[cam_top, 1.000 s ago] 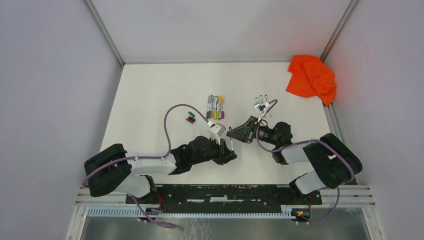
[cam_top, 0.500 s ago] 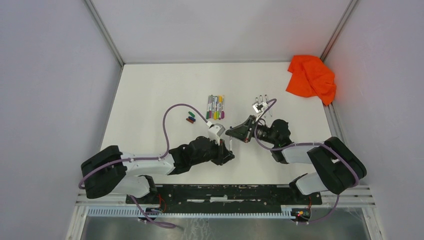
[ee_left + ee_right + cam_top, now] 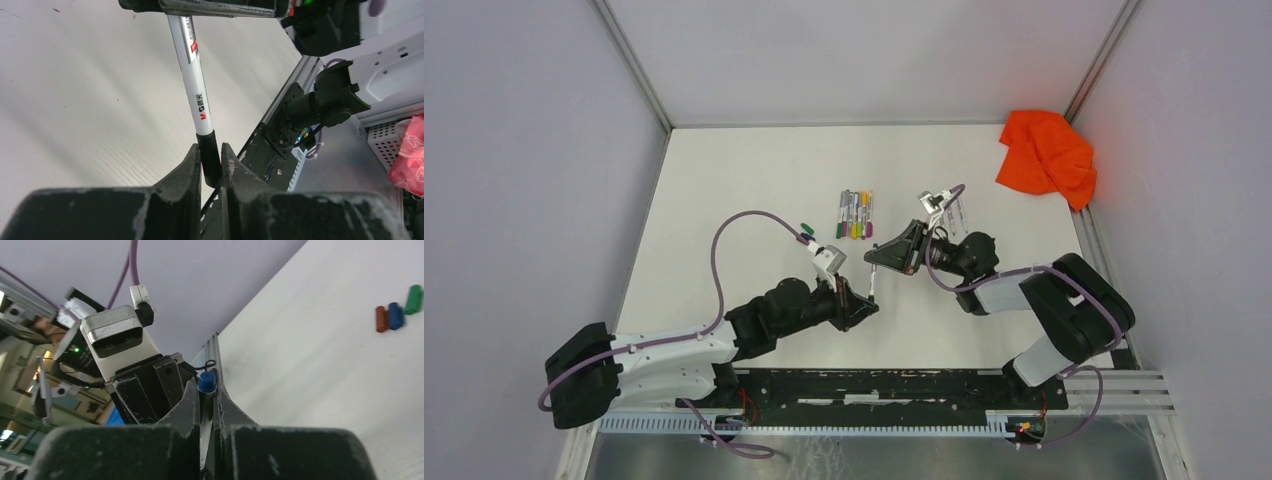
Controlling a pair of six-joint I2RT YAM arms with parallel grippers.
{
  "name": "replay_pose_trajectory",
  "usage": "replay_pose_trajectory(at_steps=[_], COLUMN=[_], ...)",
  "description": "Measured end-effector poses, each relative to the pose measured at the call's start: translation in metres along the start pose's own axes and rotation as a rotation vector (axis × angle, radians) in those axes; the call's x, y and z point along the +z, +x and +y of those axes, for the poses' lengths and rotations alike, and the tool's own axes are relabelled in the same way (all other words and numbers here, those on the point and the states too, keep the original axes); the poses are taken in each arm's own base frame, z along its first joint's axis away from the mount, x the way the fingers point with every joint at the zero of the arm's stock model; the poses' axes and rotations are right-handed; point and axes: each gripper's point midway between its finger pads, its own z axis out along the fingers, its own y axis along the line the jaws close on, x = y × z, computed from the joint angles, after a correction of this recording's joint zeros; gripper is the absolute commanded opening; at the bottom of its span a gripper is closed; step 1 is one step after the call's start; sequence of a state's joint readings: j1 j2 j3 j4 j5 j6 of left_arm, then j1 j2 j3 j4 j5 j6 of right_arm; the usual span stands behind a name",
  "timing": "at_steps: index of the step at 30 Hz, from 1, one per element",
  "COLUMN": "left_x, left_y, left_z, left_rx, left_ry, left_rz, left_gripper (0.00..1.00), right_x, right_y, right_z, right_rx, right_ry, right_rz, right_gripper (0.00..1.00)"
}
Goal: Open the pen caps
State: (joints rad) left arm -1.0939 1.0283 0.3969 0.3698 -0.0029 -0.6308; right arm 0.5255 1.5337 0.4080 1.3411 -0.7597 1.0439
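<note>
One pen point(image 3: 196, 95), clamped by left hand point(image 3: 211, 156), right hand point(image 3: 205, 392)

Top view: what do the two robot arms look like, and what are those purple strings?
Both the left arm and right arm mix bulky black joint housings with smooth white links. A purple cable loops along each. The left pincer and right pincer have black wedge-shaped fingers, scuffed whitish at the edges.

l gripper point(image 3: 211, 154) pinching pen point(image 3: 194, 80), black end
</note>
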Motion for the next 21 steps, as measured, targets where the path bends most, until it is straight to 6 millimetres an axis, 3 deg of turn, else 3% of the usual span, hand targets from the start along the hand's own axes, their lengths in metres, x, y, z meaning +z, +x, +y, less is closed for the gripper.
replay_pose_trajectory(at_steps=[10,17,21], left_x=[-0.014,-0.011,-0.003], left_y=[-0.004,-0.017,-0.024], left_z=[0.002,0.0,0.009], left_rx=[-0.003,-0.002,0.0], left_ry=[0.02,0.011,-0.059], left_rz=[-0.049,-0.098,-0.111], left_gripper=[0.02,0.02,0.02], right_x=[0.009,0.008,0.008], right_y=[0.007,-0.013,-0.025], right_z=[-0.012,0.009,0.004], right_rx=[0.298,0.08,-0.035], right_ry=[-0.037,-0.071,0.02], right_rz=[0.034,-0.002,-0.018], right_gripper=[0.0,0.0,0.0])
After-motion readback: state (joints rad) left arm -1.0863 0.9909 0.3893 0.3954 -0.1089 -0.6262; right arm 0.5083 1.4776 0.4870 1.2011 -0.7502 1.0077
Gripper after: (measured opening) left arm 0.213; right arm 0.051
